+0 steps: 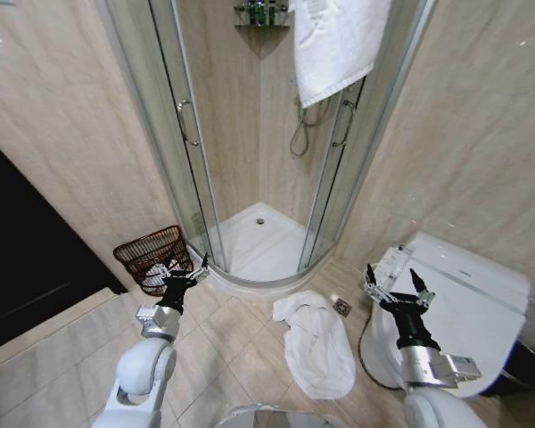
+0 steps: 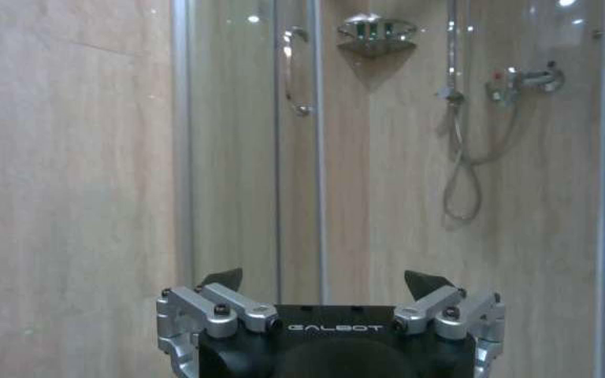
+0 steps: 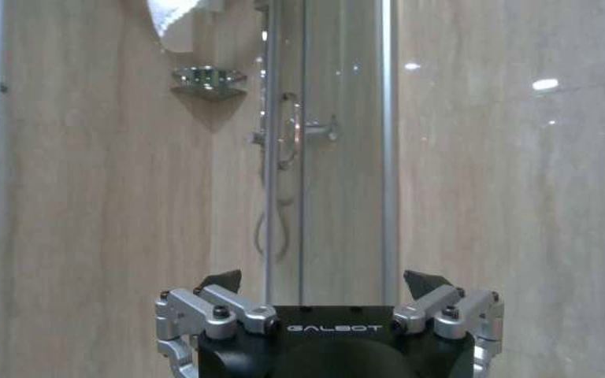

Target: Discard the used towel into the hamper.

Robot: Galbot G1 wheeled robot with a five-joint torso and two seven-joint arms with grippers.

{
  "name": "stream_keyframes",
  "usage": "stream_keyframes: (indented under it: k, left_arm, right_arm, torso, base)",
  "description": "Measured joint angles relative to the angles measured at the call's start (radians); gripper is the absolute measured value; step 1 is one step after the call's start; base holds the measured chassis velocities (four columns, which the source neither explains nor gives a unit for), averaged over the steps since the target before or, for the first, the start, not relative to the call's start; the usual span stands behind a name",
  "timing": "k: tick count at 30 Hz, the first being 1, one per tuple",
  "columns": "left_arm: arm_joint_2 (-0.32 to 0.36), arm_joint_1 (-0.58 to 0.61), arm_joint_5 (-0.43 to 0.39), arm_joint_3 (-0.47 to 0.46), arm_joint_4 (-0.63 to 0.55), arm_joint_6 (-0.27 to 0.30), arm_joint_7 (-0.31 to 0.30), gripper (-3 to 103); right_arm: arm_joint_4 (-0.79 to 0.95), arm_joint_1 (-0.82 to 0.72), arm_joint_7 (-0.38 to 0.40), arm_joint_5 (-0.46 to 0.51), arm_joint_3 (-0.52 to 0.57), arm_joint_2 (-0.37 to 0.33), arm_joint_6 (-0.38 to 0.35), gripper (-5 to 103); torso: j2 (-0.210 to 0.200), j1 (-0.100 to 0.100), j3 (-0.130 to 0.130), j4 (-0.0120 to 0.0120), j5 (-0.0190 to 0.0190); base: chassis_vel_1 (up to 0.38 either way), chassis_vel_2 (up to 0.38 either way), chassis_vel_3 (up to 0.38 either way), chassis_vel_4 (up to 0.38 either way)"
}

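Observation:
A crumpled white towel (image 1: 316, 343) lies on the tiled floor in front of the shower, between my two arms. The hamper (image 1: 152, 254), a dark reddish-brown slatted basket, stands on the floor by the wall left of the shower door. My left gripper (image 1: 180, 273) is raised just in front of the hamper, open and holding nothing; the left wrist view shows its fingers (image 2: 221, 279) spread toward the shower wall. My right gripper (image 1: 394, 283) hovers open beside the toilet, right of the towel, with its fingers (image 3: 425, 282) apart and nothing between them.
A glass corner shower (image 1: 259, 241) fills the middle, with a second white towel (image 1: 334, 45) hanging over its top rail. A white toilet (image 1: 468, 299) stands at the right. A dark door stands closed at the left. A floor drain (image 1: 342, 308) sits near the towel.

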Motion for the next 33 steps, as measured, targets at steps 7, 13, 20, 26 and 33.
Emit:
stream_keyframes:
  k: [7,13,20,26,33]
  left_arm:
    - [-0.002,0.000,0.014,0.006,-0.007,0.006,-0.027,100]
    - [-0.002,0.002,0.036,0.007,-0.013,0.015,-0.045,100]
    - [-0.006,0.014,0.039,0.006,-0.025,0.021,-0.057,100]
    - [-0.007,0.014,0.040,0.006,-0.031,0.023,-0.058,100]
    - [-0.001,0.009,0.038,0.008,-0.032,0.024,-0.057,100]
  right_arm:
    - [0.002,-0.016,0.000,0.011,0.009,-0.006,0.016,100]
    - [0.005,-0.012,0.000,0.015,0.009,-0.005,0.016,100]
    - [0.008,-0.018,-0.003,0.017,0.009,-0.008,0.018,100]
    - [0.011,-0.025,-0.003,0.022,0.014,-0.011,0.023,100]
    - [0.018,-0.023,0.000,0.022,0.010,-0.004,0.015,100]
  torso:
    - [0.033,0.014,0.019,0.0004,0.0000]
    - [0.051,0.022,0.029,0.0000,0.0000]
    - [0.079,0.035,0.044,0.0002,0.0000]
    - [0.110,0.049,0.061,0.0001,0.0000]
    - [0.146,0.065,0.081,0.0001,0.0000]
  base:
    - [0.067,0.062,0.066,0.067]
    - [0.010,0.011,0.008,0.004]
    - [0.000,0.000,0.000,0.000]
    - [0.000,0.000,0.000,0.000]
    - [0.000,0.000,0.000,0.000]
